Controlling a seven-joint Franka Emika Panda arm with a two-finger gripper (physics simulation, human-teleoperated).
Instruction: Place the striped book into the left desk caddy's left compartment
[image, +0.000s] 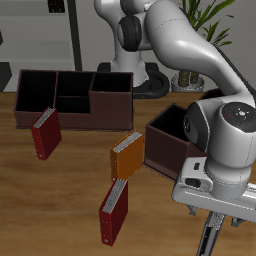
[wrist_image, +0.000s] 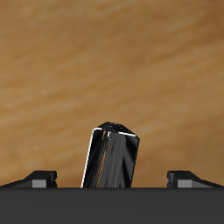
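The striped book (image: 205, 241) stands on edge near the table's front edge, a thin dark slab with pale lines. In the wrist view the striped book (wrist_image: 111, 157) points up between my fingers, dark and glossy with a white rim. My gripper (image: 212, 217) hangs right above it, open, with its fingertips (wrist_image: 39, 178) set wide on either side of the book and not touching it. The left desk caddy (image: 165, 140) is the dark brown box farther back, in full view at the left; its compartments show clearly.
A second dark caddy (image: 70, 98), the right one, stands partly hidden behind my arm. A red book (image: 46, 134) leans in front of the left caddy. An orange book (image: 127, 154) and another red book (image: 114, 208) stand mid-table, beside the right caddy and my gripper.
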